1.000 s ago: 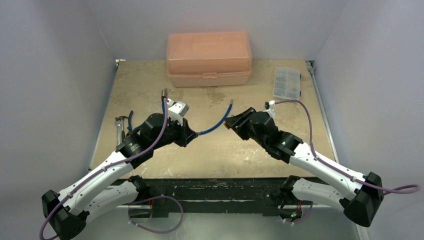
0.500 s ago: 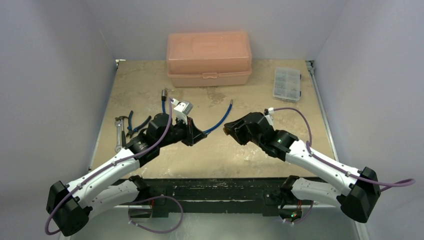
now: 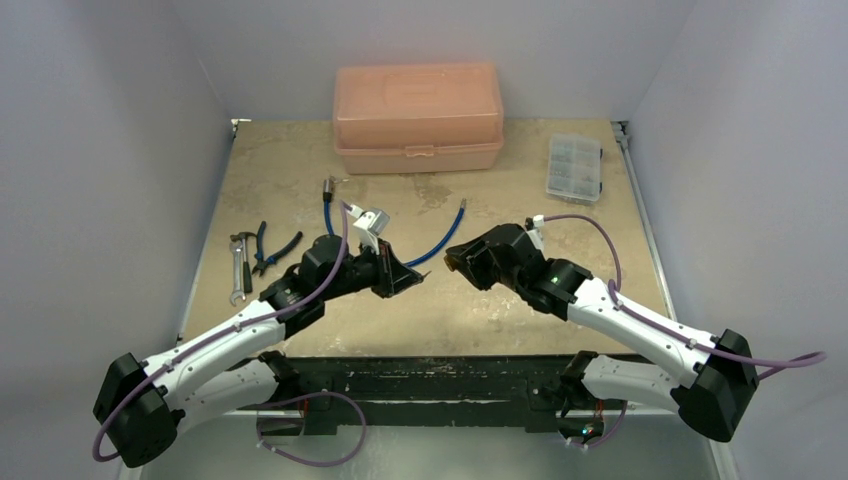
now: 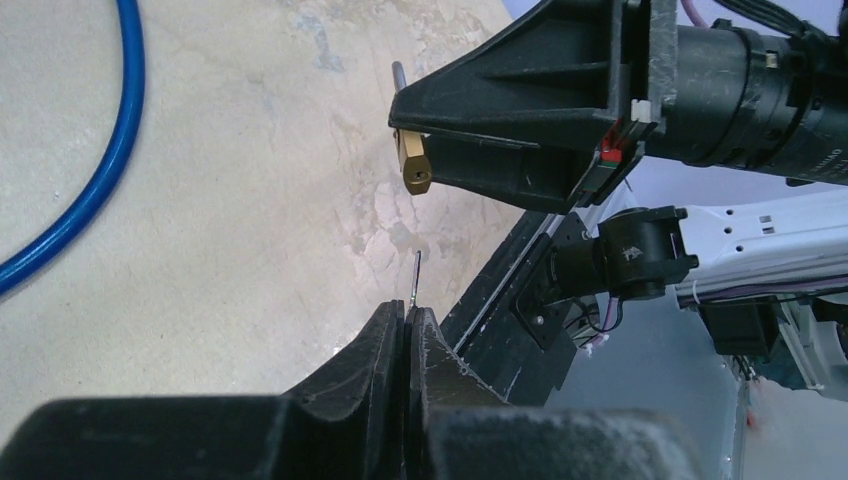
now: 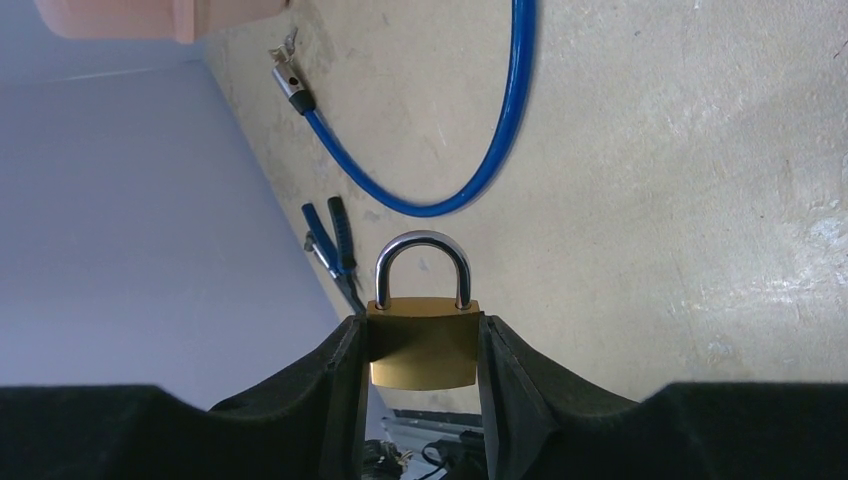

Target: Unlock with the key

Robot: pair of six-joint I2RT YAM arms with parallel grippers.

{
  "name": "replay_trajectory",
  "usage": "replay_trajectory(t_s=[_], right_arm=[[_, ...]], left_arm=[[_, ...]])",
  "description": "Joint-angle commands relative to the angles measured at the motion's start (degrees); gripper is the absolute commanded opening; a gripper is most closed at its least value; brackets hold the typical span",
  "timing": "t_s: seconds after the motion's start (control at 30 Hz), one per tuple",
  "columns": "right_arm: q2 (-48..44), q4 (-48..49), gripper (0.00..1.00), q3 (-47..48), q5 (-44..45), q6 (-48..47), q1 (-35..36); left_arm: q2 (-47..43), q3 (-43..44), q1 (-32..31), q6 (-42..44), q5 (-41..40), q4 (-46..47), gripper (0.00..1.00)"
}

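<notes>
Key showed edge-on as a thin silver sliver projecting from the tips of the left end effector, above the table. Left end effector was closed tight on the key. Right end effector stood partly open, clamping the brass padlock by its body, shackle outward. Key tip pointed at the padlock, near but apart.

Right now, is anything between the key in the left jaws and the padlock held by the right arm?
Nothing visible is in the way. The key sticks out of the shut left jaws and points roughly at the brass padlock clamped in the right jaws, with only open air between them. The blue cable lies well off to the side.
</notes>
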Motion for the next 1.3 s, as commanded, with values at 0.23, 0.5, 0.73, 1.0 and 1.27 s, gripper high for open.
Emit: replay_trajectory(t_s=[0.23, 0.5, 0.73, 1.0, 1.27], right_arm=[[1.3, 0.5, 0.00, 3.6, 1.8, 1.6, 0.2], [0.5, 0.4, 0.00, 2.8, 3.8, 1.1, 0.7], [-0.2, 0.7, 0.00, 2.1, 4.7, 0.5, 1.1], [-1.5, -0.1, 0.00, 1.9, 6.2, 0.1, 1.1], [-2.1, -0.1, 0.00, 1.8, 6.5, -0.6, 1.2]], left_arm=[[4.5, 1.4, -5.4, -4.5, -6.3, 5.2, 0.00], [7.4, 2.8, -6.3, -5.5, -8.6, 8.0, 0.00], [10.3, 4.4, -6.3, -5.8, -9.2, 10.2, 0.00], [12.8, 6.1, -6.3, -5.8, -10.0, 11.4, 0.00], [12.8, 6.5, -6.3, -5.7, -10.7, 11.5, 0.00]])
